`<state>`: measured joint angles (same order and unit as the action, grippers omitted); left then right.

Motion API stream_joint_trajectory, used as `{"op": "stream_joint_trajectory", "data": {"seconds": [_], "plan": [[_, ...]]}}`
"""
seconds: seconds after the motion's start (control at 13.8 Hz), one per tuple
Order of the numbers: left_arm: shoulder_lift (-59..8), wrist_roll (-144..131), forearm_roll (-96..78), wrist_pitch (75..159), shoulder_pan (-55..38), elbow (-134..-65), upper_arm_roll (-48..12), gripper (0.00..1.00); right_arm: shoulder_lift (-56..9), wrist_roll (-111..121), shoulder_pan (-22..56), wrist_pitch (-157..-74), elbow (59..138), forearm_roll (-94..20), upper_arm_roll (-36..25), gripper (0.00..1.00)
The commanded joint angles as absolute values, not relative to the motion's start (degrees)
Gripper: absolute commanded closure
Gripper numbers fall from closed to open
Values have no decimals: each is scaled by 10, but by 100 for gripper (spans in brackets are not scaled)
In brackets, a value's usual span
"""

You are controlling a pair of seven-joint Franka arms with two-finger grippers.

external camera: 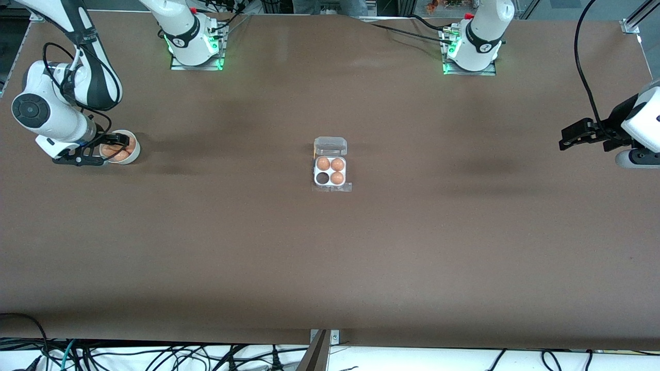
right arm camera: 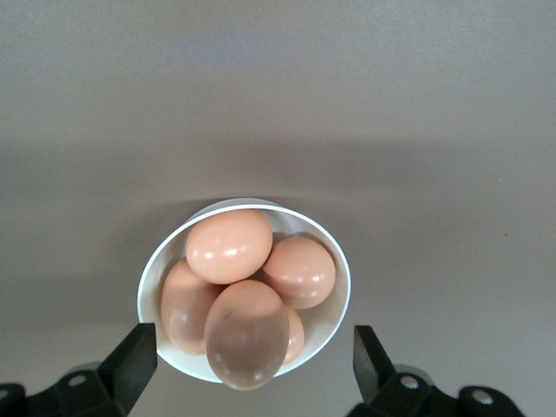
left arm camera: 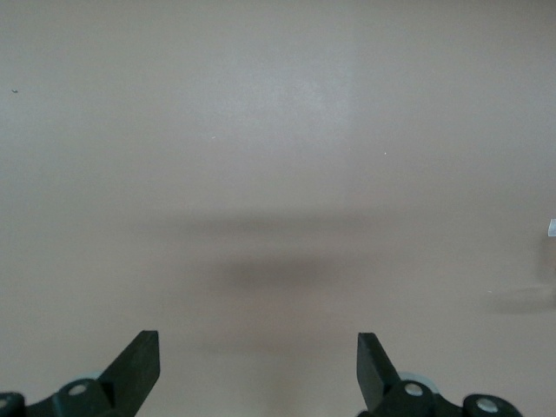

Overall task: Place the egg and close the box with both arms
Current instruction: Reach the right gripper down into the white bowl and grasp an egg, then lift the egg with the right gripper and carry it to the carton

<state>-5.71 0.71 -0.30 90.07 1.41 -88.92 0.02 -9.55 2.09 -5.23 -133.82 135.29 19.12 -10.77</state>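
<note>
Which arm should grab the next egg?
The right arm, probably. Its open end effector hangs over the bowl of eggs; the left end effector hovers open over bare table.

The right tool hides part of the bowl.

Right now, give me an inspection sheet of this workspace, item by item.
Surface: brown table, bare apart from the job's things.
Job's things: box mid-table, clear lid open, three eggs in, one cell empty; white bowl of eggs toward the right arm's end.
Clutter: nothing seen.
Grippers: right gripper over the bowl, jaws open, holding nothing; left gripper over bare table at the left arm's end, jaws open and empty, waiting.
Cables: black cables along both arms; a tangle below the table's near edge.
Surroundings: arm bases lit green along the edge farthest from the front camera.
</note>
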Motion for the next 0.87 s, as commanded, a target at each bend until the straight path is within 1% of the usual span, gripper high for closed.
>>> {"op": "stream_joint_trajectory", "data": {"seconds": [0.0, 0.07, 0.14, 0.51, 0.8], "plan": [[-58, 11, 9, 893, 15, -881, -3, 0, -95, 25, -55, -1346, 1363, 201, -108, 6], [-59, 11, 9, 893, 15, -881, -3, 0, -96, 25, -54, -1344, 1363, 201, -108, 9], [-59, 11, 9, 893, 15, -881, -3, 0, -97, 25, -54, -1343, 1363, 201, -108, 10], [-58, 11, 9, 893, 15, -881, -3, 0, -106, 25, -54, -1336, 1362, 200, -108, 41], [-59, 11, 9, 893, 15, -881, -3, 0, -107, 18, -54, -1328, 1361, 200, -107, 52]]}}
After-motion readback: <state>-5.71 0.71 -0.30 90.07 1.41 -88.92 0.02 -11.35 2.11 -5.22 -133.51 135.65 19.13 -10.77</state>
